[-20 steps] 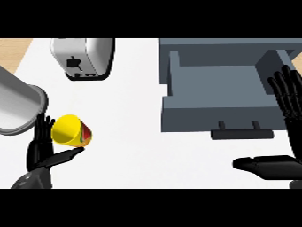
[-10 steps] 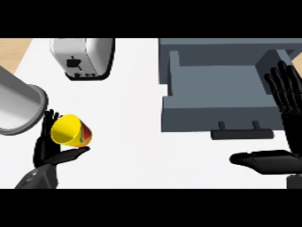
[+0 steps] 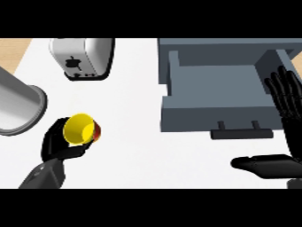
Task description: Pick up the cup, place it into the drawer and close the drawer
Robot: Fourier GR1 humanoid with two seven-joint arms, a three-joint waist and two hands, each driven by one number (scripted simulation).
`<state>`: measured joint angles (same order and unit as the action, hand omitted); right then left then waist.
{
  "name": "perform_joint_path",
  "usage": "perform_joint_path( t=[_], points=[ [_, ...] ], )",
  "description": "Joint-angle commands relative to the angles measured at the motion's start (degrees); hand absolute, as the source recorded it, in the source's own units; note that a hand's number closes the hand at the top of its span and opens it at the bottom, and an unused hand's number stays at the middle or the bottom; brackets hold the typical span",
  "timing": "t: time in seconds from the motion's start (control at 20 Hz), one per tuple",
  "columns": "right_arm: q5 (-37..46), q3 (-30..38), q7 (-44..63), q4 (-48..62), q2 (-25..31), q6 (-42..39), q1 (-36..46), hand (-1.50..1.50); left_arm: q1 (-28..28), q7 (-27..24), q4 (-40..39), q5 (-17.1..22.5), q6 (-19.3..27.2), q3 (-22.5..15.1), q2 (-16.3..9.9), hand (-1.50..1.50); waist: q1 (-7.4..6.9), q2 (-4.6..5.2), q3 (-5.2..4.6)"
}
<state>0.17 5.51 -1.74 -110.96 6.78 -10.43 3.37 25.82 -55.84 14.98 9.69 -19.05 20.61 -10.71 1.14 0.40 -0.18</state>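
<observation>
Down at the lower left of the head view, the left hand [image 3: 60, 147] has its fingers curled round the yellow cup [image 3: 80, 129], which is tipped so its open mouth faces up toward the viewer, with a red patch showing along its outer side. It looks small, stiff and light, probably smooth enough to slip, so taking it round the wall, as here, seems the sensible place. The cup is well apart from the grey drawer [image 3: 199, 116], which stands pulled open at the upper right with its dark handle [image 3: 241, 132] facing the near edge. Between cup and drawer lies bare white counter [image 3: 133, 150], so nothing blocks a straight carry across. A large metal cylinder [image 3: 9, 105] lies just beside the cup to the left, and a toaster [image 3: 83, 58] sits farther back. The right hand [image 3: 297, 128] rests open at the right edge, fingers straight and spread, over the drawer's right wall; it could crowd the drop.
</observation>
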Motion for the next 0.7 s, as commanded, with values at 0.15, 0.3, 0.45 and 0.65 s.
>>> perform_joint_path(
  t=[0.15,0.3,0.45,0.65],
  points=[
    [1.5,-0.3,-1.0,0.2,0.4,-0.1,-1.2,-1.5,1.3,-7.7,3.3,0.4,-5.4,-0.2,0.7,1.5,-0.1,-0.07,0.04],
    [-2.2,4.3,-1.4,1.9,3.2,-1.9,0.8,-1.5,-0.8,-9.9,4.0,0.6,-5.4,-0.3,1.4,1.5,-0.44,-0.1,0.08],
    [1.5,-0.9,-1.0,-1.2,0.1,-0.5,-2.4,-1.5,1.8,-8.8,3.4,1.3,-4.9,0.6,0.1,1.5,0.2,0.01,0.02],
    [1.6,-0.5,1.2,0.5,-0.4,1.3,2.9,-1.5,4.4,-5.7,5.6,1.8,-6.2,0.3,-1.7,1.5,-0.39,-0.09,0.04]
  ],
)
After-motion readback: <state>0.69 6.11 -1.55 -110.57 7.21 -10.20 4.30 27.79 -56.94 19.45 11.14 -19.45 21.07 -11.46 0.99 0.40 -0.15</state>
